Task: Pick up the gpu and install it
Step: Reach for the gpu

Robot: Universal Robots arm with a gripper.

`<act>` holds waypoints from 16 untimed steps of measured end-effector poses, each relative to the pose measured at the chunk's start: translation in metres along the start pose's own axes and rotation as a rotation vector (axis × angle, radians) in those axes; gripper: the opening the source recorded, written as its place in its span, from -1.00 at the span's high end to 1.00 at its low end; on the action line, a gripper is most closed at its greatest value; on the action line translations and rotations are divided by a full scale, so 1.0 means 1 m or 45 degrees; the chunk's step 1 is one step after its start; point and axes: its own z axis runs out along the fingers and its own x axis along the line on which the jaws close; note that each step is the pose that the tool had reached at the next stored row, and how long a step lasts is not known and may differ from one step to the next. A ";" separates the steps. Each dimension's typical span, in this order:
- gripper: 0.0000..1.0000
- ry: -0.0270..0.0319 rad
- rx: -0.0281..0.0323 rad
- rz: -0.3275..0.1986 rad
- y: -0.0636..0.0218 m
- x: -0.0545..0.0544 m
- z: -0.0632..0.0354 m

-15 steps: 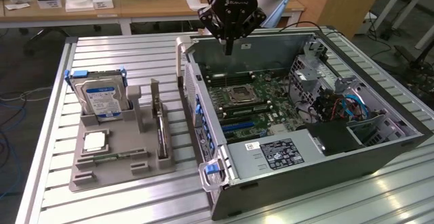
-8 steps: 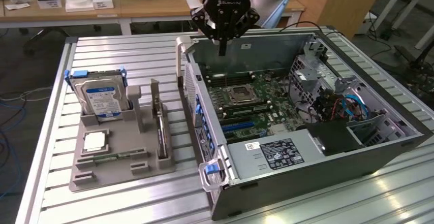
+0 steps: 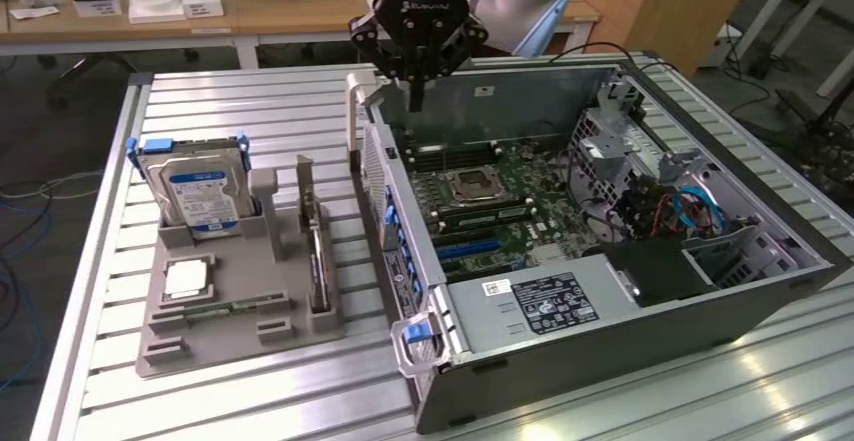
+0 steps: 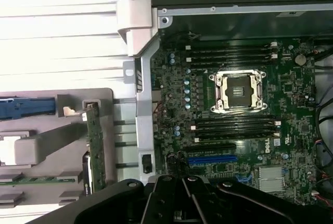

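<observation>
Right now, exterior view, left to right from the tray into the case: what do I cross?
hard drive → gpu, on edge in the grey tray → CPU socket → blue cables

The arm's fingers (image 3: 415, 91) hang closed together, pointing down over the far left corner of the open computer case (image 3: 601, 346), which lies on the slatted metal counter (image 3: 240, 111). Left of the case, a grey tray (image 3: 247, 336) holds the gpu (image 3: 319, 261) standing on edge, well apart from the fingers. Further left a hard drive (image 3: 200, 196) stands upright; a memory stick (image 3: 220, 309) lies flat nearer.
</observation>
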 end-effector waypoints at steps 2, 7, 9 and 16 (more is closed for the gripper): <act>0.79 0.0000 0.0000 0.000 -0.0002 0.004 0.0000; 0.79 0.0000 0.0000 0.000 -0.0005 0.013 0.0000; 0.79 0.0000 0.0000 0.000 -0.0006 0.016 0.0001; 0.79 0.0000 0.0000 0.000 -0.0009 0.026 0.0002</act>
